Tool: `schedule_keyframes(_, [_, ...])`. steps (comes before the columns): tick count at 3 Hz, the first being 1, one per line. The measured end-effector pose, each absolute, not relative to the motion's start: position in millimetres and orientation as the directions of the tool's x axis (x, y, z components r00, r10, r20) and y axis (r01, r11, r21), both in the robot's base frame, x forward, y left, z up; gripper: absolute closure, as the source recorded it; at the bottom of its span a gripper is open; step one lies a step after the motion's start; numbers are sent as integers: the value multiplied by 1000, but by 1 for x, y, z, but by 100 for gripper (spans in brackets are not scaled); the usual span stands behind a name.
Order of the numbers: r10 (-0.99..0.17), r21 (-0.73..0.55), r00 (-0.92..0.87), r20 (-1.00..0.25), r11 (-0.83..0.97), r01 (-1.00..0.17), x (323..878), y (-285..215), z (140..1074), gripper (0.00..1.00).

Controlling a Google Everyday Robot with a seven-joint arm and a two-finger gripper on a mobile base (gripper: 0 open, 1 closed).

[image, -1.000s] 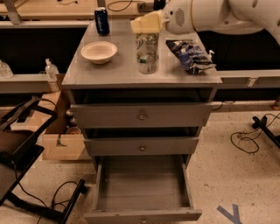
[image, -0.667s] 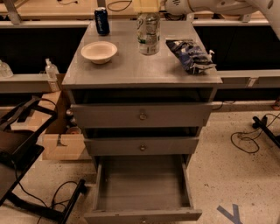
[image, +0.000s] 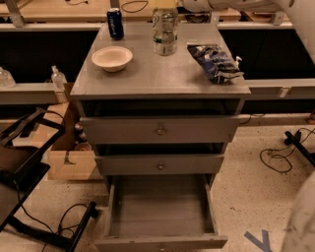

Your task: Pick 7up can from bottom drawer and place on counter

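Observation:
The bottom drawer is pulled out toward me, and the part of its grey floor that shows is bare. No 7up can shows anywhere in the view. The counter is the grey top of the cabinet. A white arm segment crosses the top edge above the counter's far side, and another white part fills the lower right corner. My gripper is out of view beyond the top edge.
On the counter stand a dark blue can, a white bowl and a blue snack bag; my gripper holds a clear plastic bottle above it. The two upper drawers stand slightly ajar. A cardboard box, black frame and floor cables flank the cabinet.
The arm has carried the bottle up and back and risen out of the top of the view, taking the gripper out of sight. The can, bowl and snack bag on the counter have not moved.

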State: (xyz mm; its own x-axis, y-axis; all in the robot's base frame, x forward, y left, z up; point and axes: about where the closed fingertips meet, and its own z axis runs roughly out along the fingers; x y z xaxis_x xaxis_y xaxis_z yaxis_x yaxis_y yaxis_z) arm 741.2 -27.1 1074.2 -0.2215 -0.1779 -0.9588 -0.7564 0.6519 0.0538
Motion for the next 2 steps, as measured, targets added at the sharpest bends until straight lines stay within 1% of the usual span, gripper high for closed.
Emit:
schedule_keyframes(1, [-154,35,-188,-970,675,-737,781,-25,1086,100])
schedule_keyframes(2, [-135,23,-176,-975,727,-686,853,-19,1073,100])
